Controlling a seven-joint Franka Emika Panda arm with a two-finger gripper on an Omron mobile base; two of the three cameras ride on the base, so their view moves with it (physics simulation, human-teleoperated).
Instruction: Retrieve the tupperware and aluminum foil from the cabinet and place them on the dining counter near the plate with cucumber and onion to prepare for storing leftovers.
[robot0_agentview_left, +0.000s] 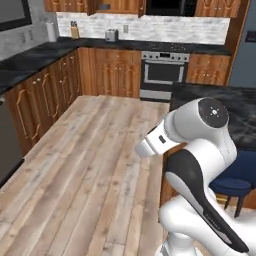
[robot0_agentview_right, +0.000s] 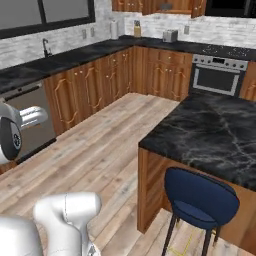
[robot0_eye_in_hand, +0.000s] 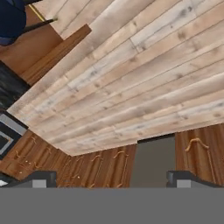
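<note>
In the hand view my gripper (robot0_eye_in_hand: 111, 179) is open, its two dark fingertips (robot0_eye_in_hand: 41, 178) far apart with nothing between them, and it looks down on bare plank floor. The dining counter (robot0_agentview_left: 215, 102), a black marble slab on a wooden base, stands to the right of my arm and shows again in the right base view (robot0_agentview_right: 215, 127). A brown wall cabinet (robot0_agentview_right: 167, 6) hangs above the toaster at the far wall, with a small grey shape in it too small to name. The tupperware, aluminum foil, plate, cucumber and onion are out of view.
A blue stool (robot0_agentview_right: 200, 197) stands at the counter's near side. Lower wooden cabinets (robot0_agentview_left: 45, 100) under a black worktop line the left wall. An oven (robot0_agentview_left: 162, 72) and a silver toaster (robot0_agentview_left: 111, 35) stand at the back. Wide wooden floor (robot0_agentview_left: 95, 160) lies ahead.
</note>
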